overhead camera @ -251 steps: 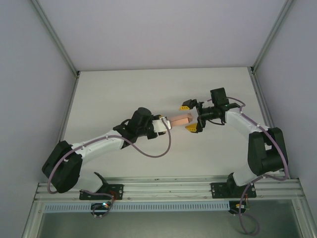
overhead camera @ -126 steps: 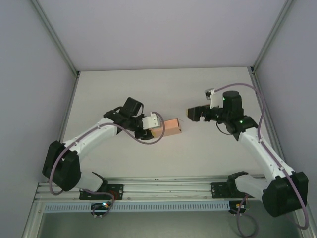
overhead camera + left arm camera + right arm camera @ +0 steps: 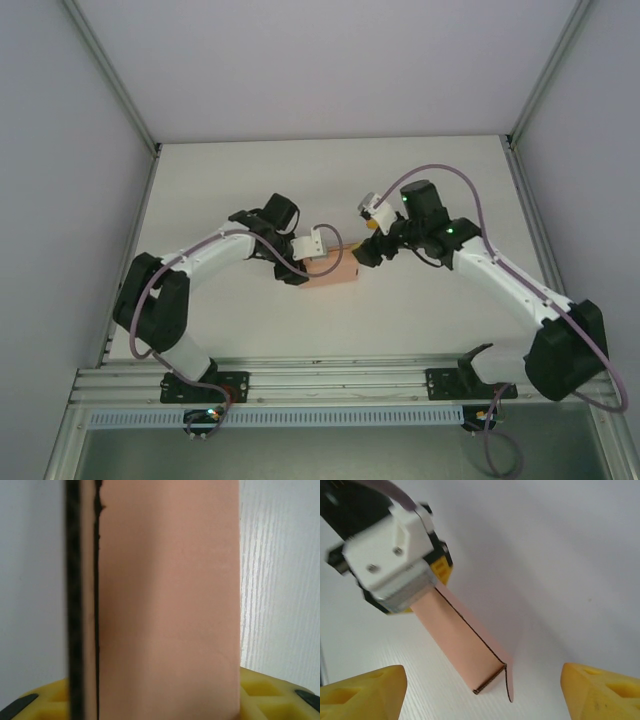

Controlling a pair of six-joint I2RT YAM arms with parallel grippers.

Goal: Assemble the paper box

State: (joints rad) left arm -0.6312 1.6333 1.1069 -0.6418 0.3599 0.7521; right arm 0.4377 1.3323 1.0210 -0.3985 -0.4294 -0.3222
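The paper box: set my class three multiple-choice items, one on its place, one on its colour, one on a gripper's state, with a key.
1. Where is the paper box? A. near the middle of the table B. at its far left corner C. at its far right corner
2. What colour is it? A. blue B. green C. salmon-pink
3. How is the left gripper? A. open above the box B. shut on the box C. far from it
Key: 1 A, the top view places it there; 2 C, every view shows pink card; 3 B, the right wrist view shows it clamping one end.
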